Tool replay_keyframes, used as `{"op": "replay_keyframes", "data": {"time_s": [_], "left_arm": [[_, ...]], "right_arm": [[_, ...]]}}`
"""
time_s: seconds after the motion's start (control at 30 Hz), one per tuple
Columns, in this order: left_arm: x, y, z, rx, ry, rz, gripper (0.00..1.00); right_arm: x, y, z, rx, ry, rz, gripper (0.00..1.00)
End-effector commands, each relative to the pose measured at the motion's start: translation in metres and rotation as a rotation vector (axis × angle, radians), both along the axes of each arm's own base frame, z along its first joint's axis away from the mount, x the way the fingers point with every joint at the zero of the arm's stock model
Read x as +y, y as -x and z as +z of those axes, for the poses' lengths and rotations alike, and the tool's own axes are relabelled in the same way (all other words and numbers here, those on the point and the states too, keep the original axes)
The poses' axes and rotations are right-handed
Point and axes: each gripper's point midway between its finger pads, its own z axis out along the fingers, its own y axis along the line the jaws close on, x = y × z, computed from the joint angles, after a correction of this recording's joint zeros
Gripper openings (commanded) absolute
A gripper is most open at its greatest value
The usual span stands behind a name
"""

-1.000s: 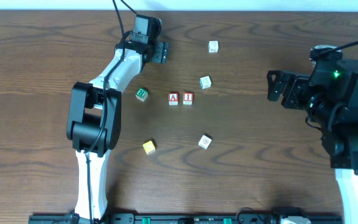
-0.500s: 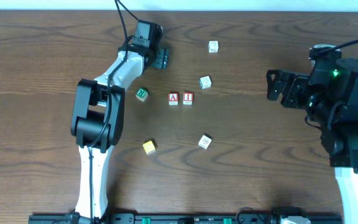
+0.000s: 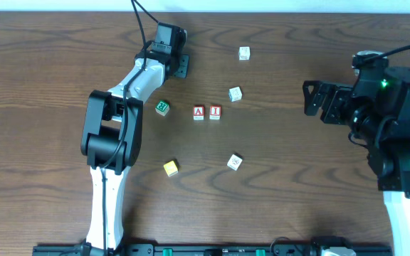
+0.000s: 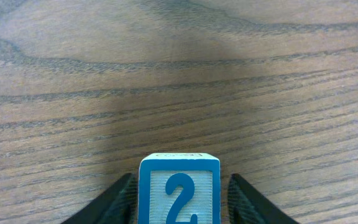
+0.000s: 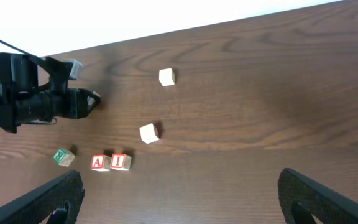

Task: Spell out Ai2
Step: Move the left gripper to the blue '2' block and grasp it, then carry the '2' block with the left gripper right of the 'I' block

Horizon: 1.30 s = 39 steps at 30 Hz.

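The blue-bordered "2" cube (image 4: 179, 193) sits between the fingers of my left gripper (image 4: 179, 202), which is closing round it at the far middle-left of the table (image 3: 183, 65). The cube is hidden in the overhead view. The red "A" cube (image 3: 198, 112) and the red "I" cube (image 3: 215, 112) stand side by side at mid-table, with a small gap between them. They also show in the right wrist view, the A (image 5: 99, 163) and the I (image 5: 119, 162). My right gripper (image 3: 309, 99) is wide open and empty, well to their right (image 5: 180, 186).
A green-bordered cube (image 3: 162, 107) lies just left of the A. White cubes lie at the far side (image 3: 243, 52), right of the I (image 3: 235, 94) and nearer the front (image 3: 235, 162). A yellow cube (image 3: 171, 168) lies at the front left.
The left arm's elbow has shifted up and right, and its gripper has moved slightly nearer. The right arm and the loose cubes have not moved.
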Motion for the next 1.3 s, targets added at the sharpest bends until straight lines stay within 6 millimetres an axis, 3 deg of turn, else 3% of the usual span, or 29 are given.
{"op": "replay_keyframes", "data": {"time_s": [0.0,0.5,0.67,0.83,0.93,1.03,1.17,1.27], "left_arm": [[0.0,-0.005,0.0,-0.002,0.021,0.025,0.45],[0.0,-0.006,0.008,-0.005,0.034,0.043,0.29],[-0.004,-0.005,0.04,-0.028,0.04,0.035,0.24],[-0.02,0.01,0.094,-0.06,0.025,0.01,0.1],[-0.034,0.027,0.128,-0.085,0.004,-0.009,0.06],[-0.063,0.067,0.151,-0.028,0.032,-0.034,0.06],[-0.099,0.115,0.14,0.108,0.068,0.002,0.06],[-0.133,0.146,0.124,0.15,0.061,-0.05,0.06]], "right_arm": [[-0.003,0.0,0.005,-0.012,0.004,-0.001,0.99],[-0.003,0.001,0.004,-0.005,0.004,-0.001,0.99],[-0.003,0.0,0.005,-0.011,0.008,0.001,0.99],[-0.004,0.001,0.009,-0.029,0.019,0.009,0.99],[-0.004,0.005,0.015,-0.052,0.032,0.017,0.99],[-0.006,0.019,0.031,-0.109,0.054,0.024,0.99],[-0.016,0.05,0.051,-0.168,0.096,0.01,0.99],[-0.021,0.077,0.049,-0.154,0.121,0.003,0.99]]}}
